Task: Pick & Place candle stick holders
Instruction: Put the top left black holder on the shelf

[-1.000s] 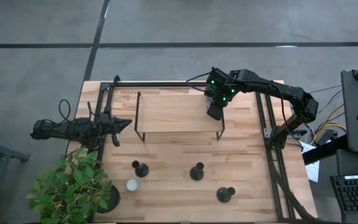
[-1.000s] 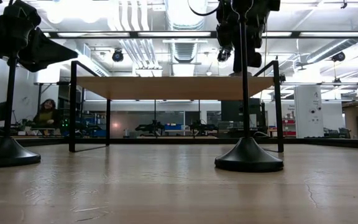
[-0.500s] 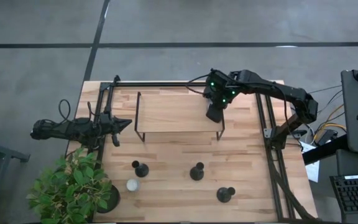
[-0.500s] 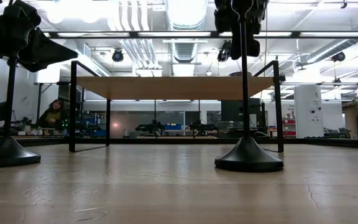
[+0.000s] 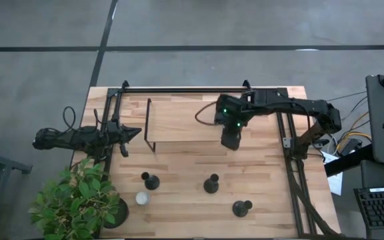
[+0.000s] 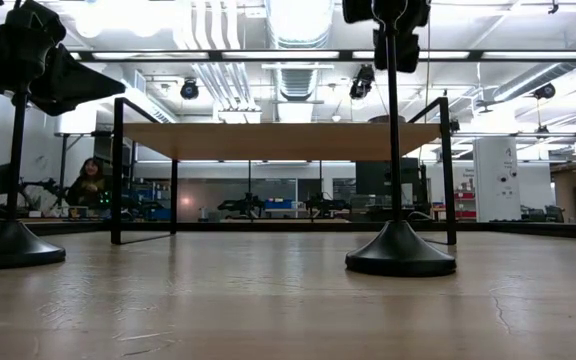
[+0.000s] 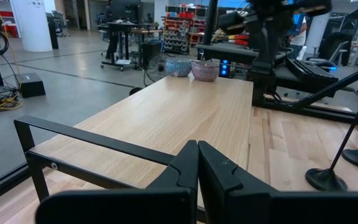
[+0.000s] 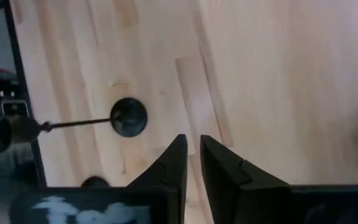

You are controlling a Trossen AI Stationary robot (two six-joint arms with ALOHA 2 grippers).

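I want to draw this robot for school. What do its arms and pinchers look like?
Both arms are dark, nearly black, built from chunky jointed pieces. The right arm has small green lights glowing near its wrist and a thin black cable looping beside it. The left arm has a looped black cable too. The left gripper and the right gripper each have two flat, dark fingers narrowing to wedge-shaped tips.

In the low view the black holder (image 6: pixel 399 250) at centre right runs its stem up into the right gripper (image 6: pixel 386 12), cut by the top edge — no contact discernible. At far left another base (image 6: pixel 8 245) is cropped. A person (image 6: pixel 85 182) beyond is too small to make out.
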